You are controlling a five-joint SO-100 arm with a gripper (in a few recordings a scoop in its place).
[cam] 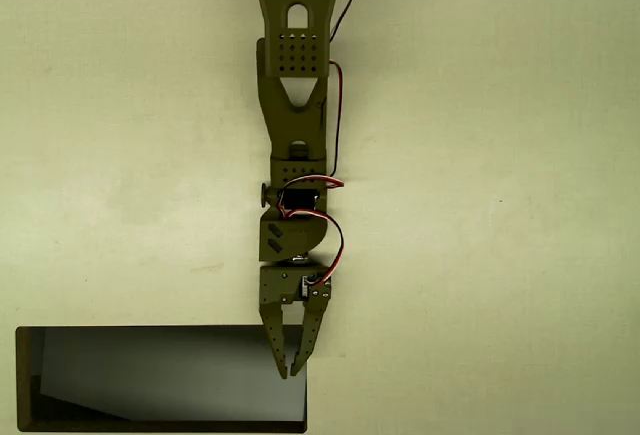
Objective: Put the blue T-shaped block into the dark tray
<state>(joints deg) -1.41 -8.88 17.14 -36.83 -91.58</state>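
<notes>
Reaching: we see the olive-green arm (295, 105) stretch from the table's top edge straight down the middle of the overhead view.
Gripper: the gripper (291, 369) hangs over the upper right corner of the dark tray (22, 375), its two fingers (274, 340) tapering until the tips nearly meet; we see nothing held between them.
Tray: it lies at the bottom-left corner of the pale table (500, 255), its thin dark rim framing a grey floor that shades to black along the lower side.
Wires: red and black leads (335, 135) loop down the arm's right flank.
Block: we cannot find the blue T-shaped block anywhere on the table.
</notes>
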